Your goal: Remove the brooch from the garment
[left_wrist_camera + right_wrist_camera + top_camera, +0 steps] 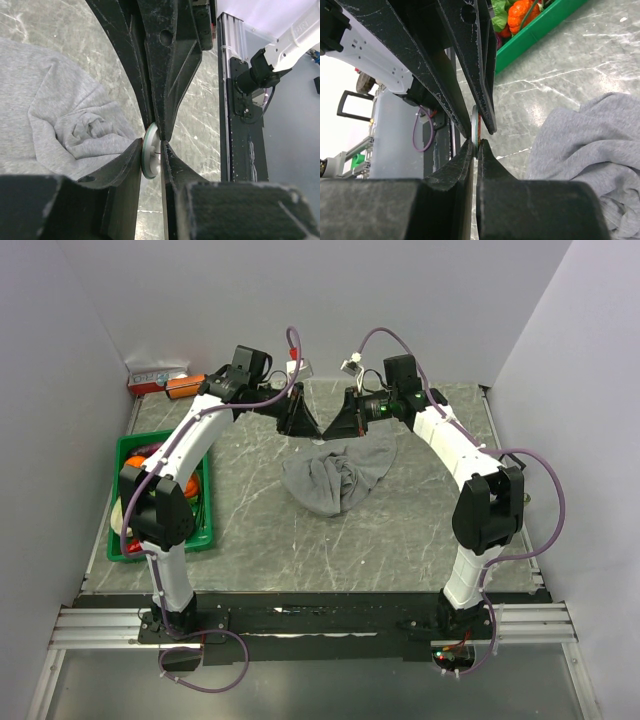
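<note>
The brooch is a small whitish disc with a greenish rim, held edge-on high above the table. My left gripper is shut on it from both faces. My right gripper comes from the opposite side and is shut on the brooch's thin edge. In the top view both grippers meet tip to tip, left and right, over the far edge of the grey garment. The rumpled garment lies below and beside the fingers. It does not hang on the brooch.
A green crate with orange and green items stands at the table's left side and shows in the right wrist view. A red and orange box sits at the back left corner. Grey walls close in the table.
</note>
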Controlling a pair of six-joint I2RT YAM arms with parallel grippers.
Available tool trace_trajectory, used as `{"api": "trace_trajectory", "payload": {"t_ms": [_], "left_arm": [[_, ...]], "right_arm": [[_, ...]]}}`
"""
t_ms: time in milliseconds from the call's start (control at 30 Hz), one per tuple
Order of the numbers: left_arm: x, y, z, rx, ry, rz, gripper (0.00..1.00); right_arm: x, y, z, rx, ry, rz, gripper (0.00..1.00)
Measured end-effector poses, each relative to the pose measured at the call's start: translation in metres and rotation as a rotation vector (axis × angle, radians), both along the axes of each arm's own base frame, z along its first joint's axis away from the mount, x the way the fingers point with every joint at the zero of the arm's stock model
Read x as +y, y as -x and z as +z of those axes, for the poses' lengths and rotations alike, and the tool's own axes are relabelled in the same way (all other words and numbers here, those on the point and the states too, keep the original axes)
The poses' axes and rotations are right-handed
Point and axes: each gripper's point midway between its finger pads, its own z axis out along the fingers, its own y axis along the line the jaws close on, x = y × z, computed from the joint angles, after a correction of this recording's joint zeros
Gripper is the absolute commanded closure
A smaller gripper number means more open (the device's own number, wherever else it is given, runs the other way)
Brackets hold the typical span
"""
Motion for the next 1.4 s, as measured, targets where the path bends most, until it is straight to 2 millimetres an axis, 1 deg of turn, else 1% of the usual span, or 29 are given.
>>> {"api": "trace_trajectory", "payload": {"t_ms": [367, 633, 933, 1200, 1233, 1367, 1400], "left_arm": [[0.002, -0.003, -0.002, -0.053, -0.017, 0.000, 0.80], [0.006, -0.004, 0.002, -0.115, -0.035, -0.004, 0.80], [0.010, -0.002, 0.005, -0.149, -0.074, -0.006, 0.78], [0.011, -0.003, 0.005, -0.115, -0.082, 0.018, 0.85], [0.012, -0.003, 0.004, -0.112, -0.082, 0.019, 0.85], [0.012, -0.003, 0.003, -0.107, -0.085, 0.024, 0.77], [0.013, -0.004, 0.003, -0.108, -0.087, 0.026, 0.76]], "right_arm": [[0.000, -0.001, 0.000, 0.009, 0.002, -0.009, 1.00], [0.004, -0.001, 0.005, 0.012, -0.018, -0.002, 1.00], [0.006, 0.001, 0.007, 0.009, -0.024, 0.011, 1.00], [0.007, 0.001, 0.006, 0.000, -0.021, 0.008, 1.00], [0.007, 0.001, 0.006, 0.000, -0.021, 0.008, 1.00], [0.007, 0.000, 0.006, -0.001, -0.019, 0.005, 1.00], [0.007, -0.001, 0.005, -0.002, -0.017, 0.002, 1.00]]}}
